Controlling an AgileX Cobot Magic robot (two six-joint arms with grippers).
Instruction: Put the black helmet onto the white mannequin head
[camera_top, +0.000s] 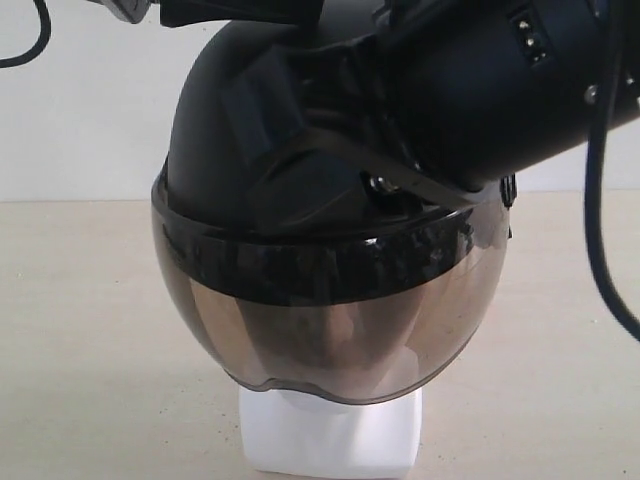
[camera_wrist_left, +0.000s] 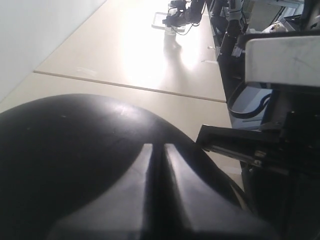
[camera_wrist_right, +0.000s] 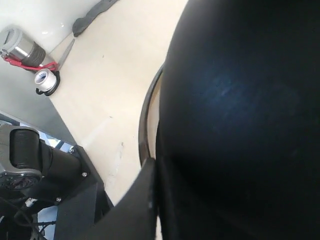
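One black helmet (camera_top: 230, 130) sits over the white mannequin head (camera_top: 330, 440). Its smoky visor (camera_top: 330, 330) is down in front, so only the blocky neck base shows beneath, standing on the pale tabletop (camera_top: 80, 330) well short of the far edge at the wall. On the helmet's crown rests the left pincer (camera_wrist_left: 159, 150), clenched with nothing between its fingers. Against the shell's side lies the right pincer (camera_wrist_right: 153, 175), likewise clenched and empty. Above the visor crosses the right arm (camera_top: 500, 90), with a black cable (camera_top: 600, 250) hanging beside it.
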